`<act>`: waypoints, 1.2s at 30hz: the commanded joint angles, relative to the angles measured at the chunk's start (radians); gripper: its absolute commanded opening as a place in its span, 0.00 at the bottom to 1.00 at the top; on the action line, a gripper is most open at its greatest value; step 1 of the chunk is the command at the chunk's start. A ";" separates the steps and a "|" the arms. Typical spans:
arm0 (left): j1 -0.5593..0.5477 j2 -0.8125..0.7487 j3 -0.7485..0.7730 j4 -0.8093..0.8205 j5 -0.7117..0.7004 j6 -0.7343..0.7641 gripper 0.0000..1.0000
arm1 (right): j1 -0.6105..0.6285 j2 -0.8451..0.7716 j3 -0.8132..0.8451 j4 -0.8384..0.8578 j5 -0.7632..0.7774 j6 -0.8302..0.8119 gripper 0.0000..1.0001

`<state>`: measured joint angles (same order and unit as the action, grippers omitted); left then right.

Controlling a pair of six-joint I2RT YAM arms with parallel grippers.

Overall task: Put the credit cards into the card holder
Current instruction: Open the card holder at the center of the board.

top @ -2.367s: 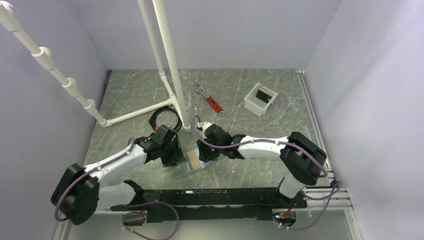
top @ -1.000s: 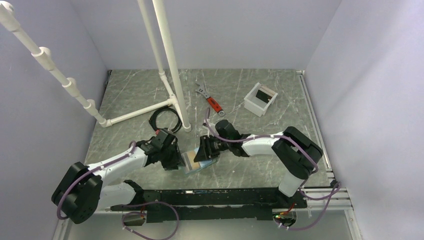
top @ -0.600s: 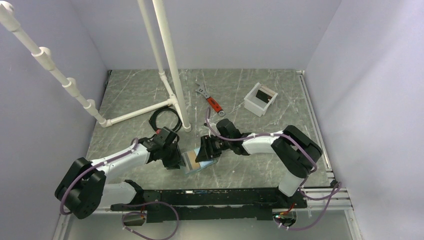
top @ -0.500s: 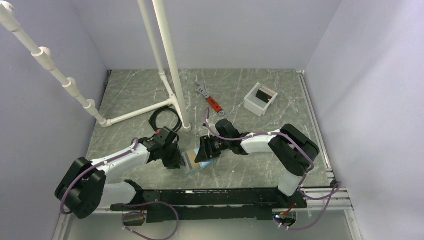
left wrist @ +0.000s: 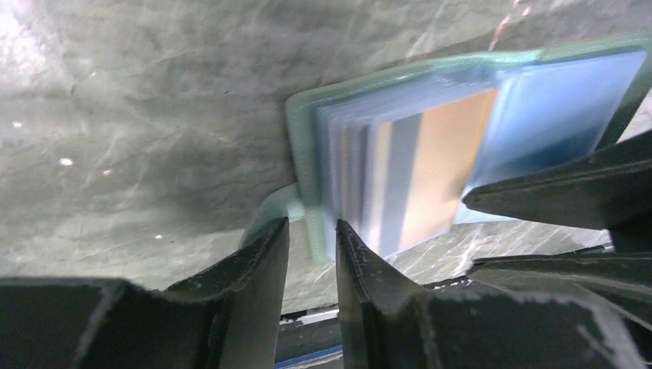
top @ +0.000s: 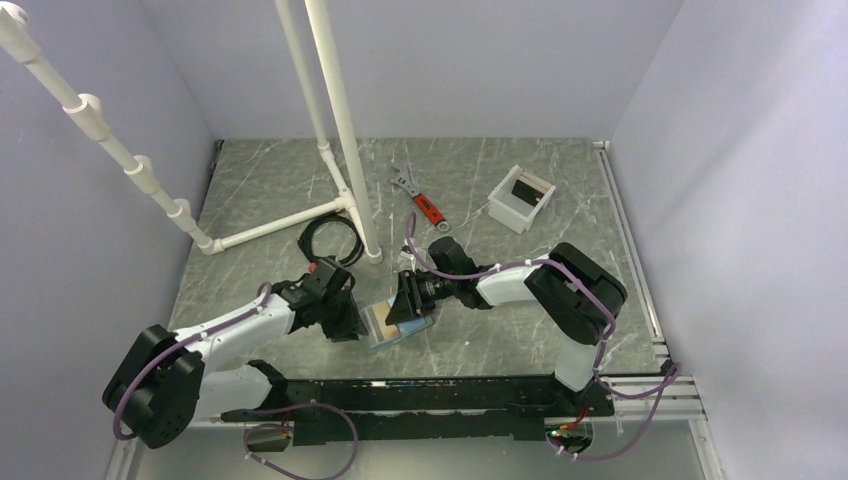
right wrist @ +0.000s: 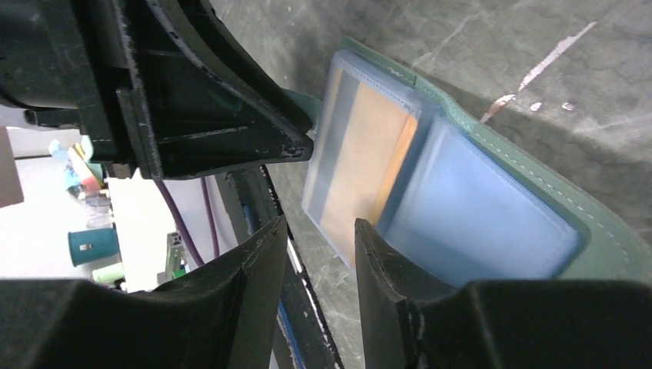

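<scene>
Grey-green marbled counter (top: 480,330), pale lilac walls on three sides.

1. The card holder (top: 388,338) lies open and flat close to the near edge of the counter, between your two arms. Its mint inner face (left wrist: 301,154) is turned up.
2. The tan-brown card (left wrist: 442,161) sits under a clear sleeve on the holder's left half. The light blue card (left wrist: 553,108) lies flat on the holder's right half, just beside it. Both are inside the holder's rim.
3. Your left hand (left wrist: 311,224) is at the holder's left edge, low over the counter. Its jaws are narrow and the holder's edge shows in the gap. You cannot tell from these views whether it is pinched.
4. Your right hand (right wrist: 319,224) reaches in over the holder from the right. Its jaws are narrow and the near edge of the sleeve stack lies in line with the gap. Whether it grips cannot be told.
5. Beyond the holder and to its left: a black cable coil (top: 325,238), then the white pipe stand (top: 345,190).
6. Beyond the holder and slightly right: a red-handled wrench (top: 422,200).
7. Farthest from the holder, to the right: a white tub (top: 521,198).
</scene>
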<state>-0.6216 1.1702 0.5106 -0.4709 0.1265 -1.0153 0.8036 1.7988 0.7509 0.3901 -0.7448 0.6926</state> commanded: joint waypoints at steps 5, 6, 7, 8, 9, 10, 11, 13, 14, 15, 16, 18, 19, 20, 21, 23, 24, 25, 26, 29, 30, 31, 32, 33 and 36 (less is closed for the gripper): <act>-0.003 -0.054 -0.039 -0.150 -0.074 0.002 0.36 | 0.003 0.012 0.024 0.105 -0.064 0.039 0.39; -0.003 -0.066 -0.034 -0.155 -0.069 0.001 0.38 | 0.003 0.015 0.023 0.109 -0.066 0.039 0.39; -0.003 -0.081 -0.029 -0.156 -0.062 0.001 0.40 | 0.003 0.013 0.020 0.107 -0.061 0.037 0.39; -0.003 -0.103 -0.025 -0.154 -0.051 0.001 0.43 | 0.003 0.005 0.016 0.098 -0.049 0.028 0.39; -0.002 -0.124 -0.021 -0.148 -0.037 0.001 0.47 | 0.002 -0.004 0.016 0.064 -0.019 0.009 0.40; -0.002 -0.144 -0.017 -0.136 -0.022 0.001 0.52 | 0.002 -0.013 0.021 0.024 0.008 -0.014 0.41; -0.002 -0.163 -0.015 -0.115 -0.012 0.001 0.58 | 0.002 -0.019 0.028 -0.015 0.034 -0.039 0.42; -0.001 -0.190 -0.005 -0.097 -0.007 -0.008 0.66 | 0.002 -0.023 0.038 -0.054 0.061 -0.070 0.44; -0.001 -0.197 0.001 -0.089 -0.005 -0.009 0.69 | 0.002 -0.021 0.039 -0.056 0.058 -0.074 0.45; -0.001 -0.197 0.006 -0.083 -0.007 -0.009 0.71 | 0.004 -0.014 0.041 -0.051 0.048 -0.071 0.46; -0.001 -0.190 0.012 -0.080 -0.010 -0.009 0.73 | 0.004 -0.005 0.041 -0.038 0.038 -0.062 0.46; 0.000 -0.152 0.026 -0.074 -0.024 -0.002 0.79 | 0.009 0.011 0.037 0.001 0.018 -0.039 0.46; -0.001 -0.124 0.034 -0.074 -0.032 0.004 0.80 | 0.013 0.020 0.036 0.022 0.008 -0.027 0.46; -0.001 -0.090 0.042 -0.074 -0.034 0.010 0.80 | 0.015 0.030 0.034 0.040 -0.002 -0.016 0.46; -0.002 -0.055 0.050 -0.071 -0.042 0.015 0.80 | 0.018 0.038 0.033 0.062 -0.016 -0.005 0.46; -0.001 0.020 0.054 -0.054 -0.052 0.016 0.81 | 0.022 0.050 0.032 0.089 -0.028 0.014 0.46; -0.002 0.040 0.054 -0.045 -0.056 0.017 0.81 | 0.024 0.055 0.031 0.099 -0.035 0.021 0.46; -0.001 0.056 0.052 -0.040 -0.062 0.012 0.81 | 0.027 0.059 0.031 0.108 -0.039 0.027 0.45; -0.002 0.065 0.049 -0.046 -0.072 0.005 0.79 | 0.028 0.061 0.030 0.114 -0.044 0.031 0.45; -0.002 0.060 0.023 -0.068 -0.100 -0.014 0.71 | 0.032 0.057 0.026 0.130 -0.047 0.042 0.45; -0.003 0.050 0.009 -0.071 -0.102 -0.023 0.67 | 0.032 0.054 0.024 0.133 -0.047 0.044 0.45; -0.002 0.040 -0.004 -0.074 -0.103 -0.030 0.63 | 0.032 0.052 0.024 0.135 -0.048 0.045 0.45; -0.002 0.030 -0.017 -0.077 -0.105 -0.035 0.60 | 0.032 0.050 0.023 0.137 -0.048 0.047 0.45; -0.001 0.020 -0.028 -0.077 -0.107 -0.040 0.57 | 0.032 0.050 0.022 0.141 -0.051 0.049 0.45; -0.001 0.005 -0.049 -0.077 -0.107 -0.050 0.52 | 0.034 0.055 0.023 0.156 -0.061 0.061 0.45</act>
<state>-0.6197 1.1679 0.5243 -0.5240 0.0853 -1.0439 0.8272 1.8561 0.7570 0.4644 -0.7750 0.7380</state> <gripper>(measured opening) 0.543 0.451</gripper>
